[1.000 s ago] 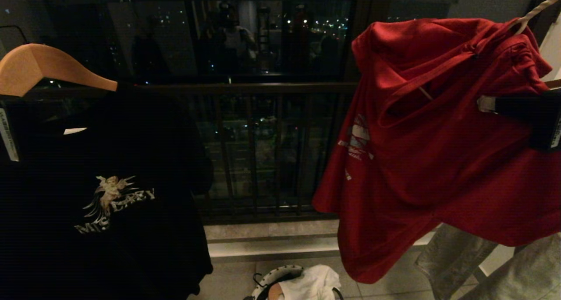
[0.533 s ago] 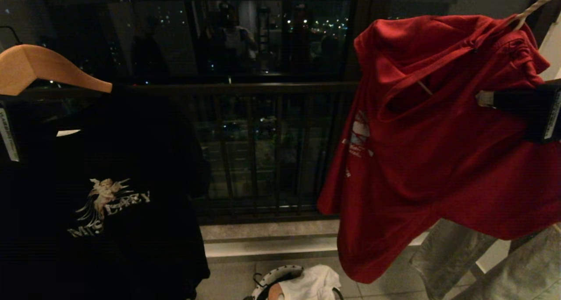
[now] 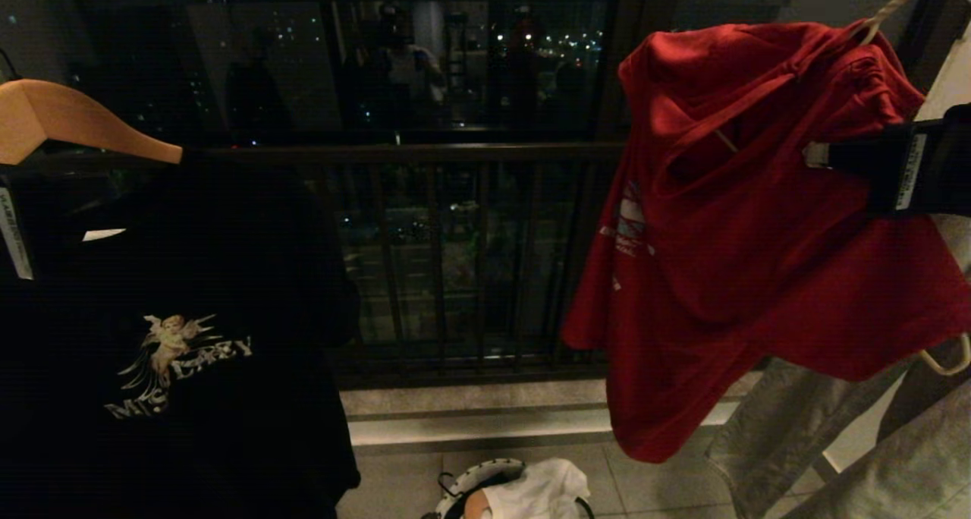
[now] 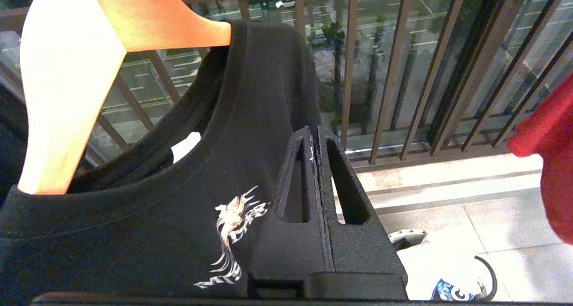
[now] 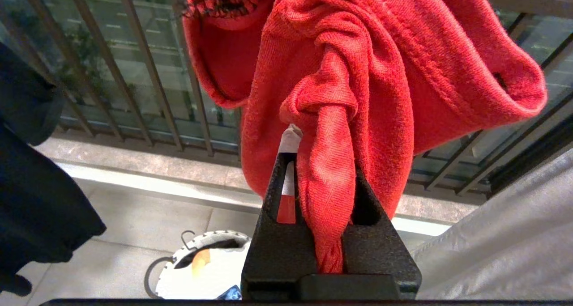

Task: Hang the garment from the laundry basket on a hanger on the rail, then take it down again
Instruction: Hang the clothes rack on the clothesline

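Up at two o'clock in your head view, the shirt [image 3: 758, 223] is out of the basket [image 3: 474, 479] and draped crookedly on the hanger [image 3: 895, 7], bunched at the neck, so you look midway: hung after a fashion, with the take-down and return to the basket left. Your right gripper [image 3: 823, 156] reaches in from three o'clock, jaws clamped on a twisted fold near the collar. Your left gripper [image 4: 314, 138] sits pressed shut and empty at nine o'clock, beside the black shirt [image 3: 174, 337].
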You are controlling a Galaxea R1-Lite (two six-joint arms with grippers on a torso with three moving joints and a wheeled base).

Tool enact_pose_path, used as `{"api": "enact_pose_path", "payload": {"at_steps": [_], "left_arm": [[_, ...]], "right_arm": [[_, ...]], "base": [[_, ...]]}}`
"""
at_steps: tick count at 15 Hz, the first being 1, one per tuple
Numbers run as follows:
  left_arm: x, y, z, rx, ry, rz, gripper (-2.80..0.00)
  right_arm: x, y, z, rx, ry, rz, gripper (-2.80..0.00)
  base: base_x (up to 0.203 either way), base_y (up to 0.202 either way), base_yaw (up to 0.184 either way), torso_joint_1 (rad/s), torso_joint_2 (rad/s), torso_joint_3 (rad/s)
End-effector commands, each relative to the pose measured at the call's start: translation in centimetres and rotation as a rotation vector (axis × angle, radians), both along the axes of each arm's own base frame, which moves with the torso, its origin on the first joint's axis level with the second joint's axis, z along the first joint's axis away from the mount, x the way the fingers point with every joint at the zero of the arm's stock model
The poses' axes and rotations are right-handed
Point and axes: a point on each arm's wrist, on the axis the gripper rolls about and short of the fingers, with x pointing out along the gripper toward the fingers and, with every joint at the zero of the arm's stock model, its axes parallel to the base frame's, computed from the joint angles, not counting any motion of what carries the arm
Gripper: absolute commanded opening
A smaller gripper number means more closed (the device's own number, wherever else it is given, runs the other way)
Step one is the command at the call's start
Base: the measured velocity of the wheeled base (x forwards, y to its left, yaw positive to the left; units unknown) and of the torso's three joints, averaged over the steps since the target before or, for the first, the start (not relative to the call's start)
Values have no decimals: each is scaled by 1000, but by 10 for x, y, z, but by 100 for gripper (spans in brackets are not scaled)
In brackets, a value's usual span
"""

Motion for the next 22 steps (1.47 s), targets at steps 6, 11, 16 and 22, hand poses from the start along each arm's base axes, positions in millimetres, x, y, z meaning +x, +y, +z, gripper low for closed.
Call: {"api": "enact_pose_path", "payload": {"at_steps": [6, 11, 16, 22], "left_arm": [[0, 0, 0, 1, 1, 3, -280], [0, 0, 0, 1, 1, 4, -280], [0, 0, 0, 1, 1, 4, -280], [1, 0, 0, 3, 2, 4, -280]], "right_arm": [[27, 5, -2, -12, 28, -18, -280], [36, 4, -4, -15, 43, -37, -280], [42, 5, -12, -29, 78, -39, -280], [40, 3, -11, -28, 75, -48, -280]], "base": [[0, 0, 0, 0, 0, 0], [0, 0, 0, 0, 0, 0], [0, 0, 0, 0, 0, 0], [0, 0, 0, 0, 0, 0]]}}
